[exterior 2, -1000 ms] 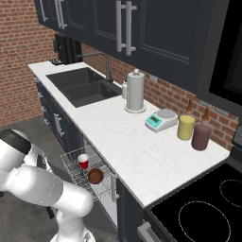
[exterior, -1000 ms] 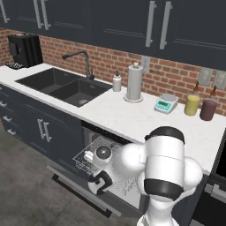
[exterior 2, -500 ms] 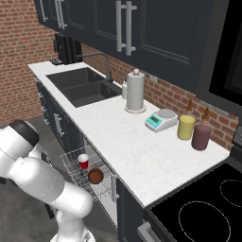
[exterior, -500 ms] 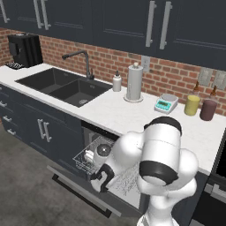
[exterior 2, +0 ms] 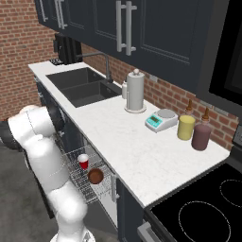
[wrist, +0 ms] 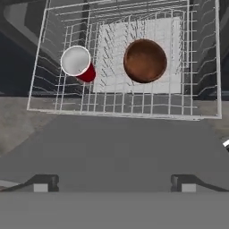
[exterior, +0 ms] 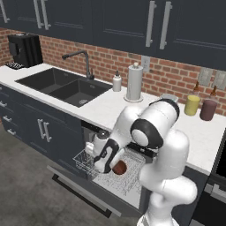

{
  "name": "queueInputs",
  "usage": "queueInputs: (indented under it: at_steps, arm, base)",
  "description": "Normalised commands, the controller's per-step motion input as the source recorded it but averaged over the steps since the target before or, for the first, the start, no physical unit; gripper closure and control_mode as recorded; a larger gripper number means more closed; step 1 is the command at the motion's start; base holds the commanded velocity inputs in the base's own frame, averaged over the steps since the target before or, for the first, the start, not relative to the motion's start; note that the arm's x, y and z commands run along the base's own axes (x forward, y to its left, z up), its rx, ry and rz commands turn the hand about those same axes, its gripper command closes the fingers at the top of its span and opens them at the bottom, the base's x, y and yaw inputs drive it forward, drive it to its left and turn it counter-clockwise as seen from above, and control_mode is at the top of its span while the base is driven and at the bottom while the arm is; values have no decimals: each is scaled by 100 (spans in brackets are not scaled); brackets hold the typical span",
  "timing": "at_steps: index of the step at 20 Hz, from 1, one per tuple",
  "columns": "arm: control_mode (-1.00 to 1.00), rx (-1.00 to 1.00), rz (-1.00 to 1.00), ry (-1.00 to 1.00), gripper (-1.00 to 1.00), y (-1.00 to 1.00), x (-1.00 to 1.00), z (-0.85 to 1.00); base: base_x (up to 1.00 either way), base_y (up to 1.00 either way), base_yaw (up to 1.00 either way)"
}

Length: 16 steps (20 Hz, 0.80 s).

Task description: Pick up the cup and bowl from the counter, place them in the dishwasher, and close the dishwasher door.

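The red cup (wrist: 78,63) and the brown bowl (wrist: 144,61) stand side by side in the white wire rack (wrist: 203,67) of the dishwasher (exterior: 86,161), the cup to the left in the hand view. Both also show from the right: cup (exterior 2: 83,161), bowl (exterior 2: 95,176). The rack is pulled out over the lowered dishwasher door (wrist: 116,143). My gripper (wrist: 114,184) hangs open above the door's grey panel, in front of the rack, with nothing between its fingers. From the left, my gripper (exterior: 102,165) hides the cup and sits beside the bowl (exterior: 119,167). The counter (exterior 2: 127,142) runs above.
On the counter stand a paper towel roll (exterior 2: 134,92), a small scale (exterior 2: 160,119), a yellow jar (exterior 2: 186,127) and a maroon jar (exterior 2: 202,136). The sink (exterior: 66,86) lies to the left, the black stovetop (exterior 2: 203,208) to the right. The door's bar handle (exterior: 79,196) juts toward the floor.
The arm has risen and swung left, bringing the hand in toward the rack from low by the door. The jaws stayed open; cup and bowl have not moved.
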Motion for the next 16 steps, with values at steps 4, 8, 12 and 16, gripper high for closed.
queueInputs:
  at_steps: [4, 8, 12, 16]
  arm:
    - [-100, -9, 0, 0, -100, 34, 26, -68]
    - [-100, -17, 0, -10, -100, 60, 3, -82]
    - [-100, -28, 0, -25, -100, 91, -28, -92]
    - [-100, -33, 0, -26, -100, 100, -50, -70]
  base:
    - [0, 0, 0]
    - [0, 0, 0]
    - [0, 0, 0]
    - [0, 0, 0]
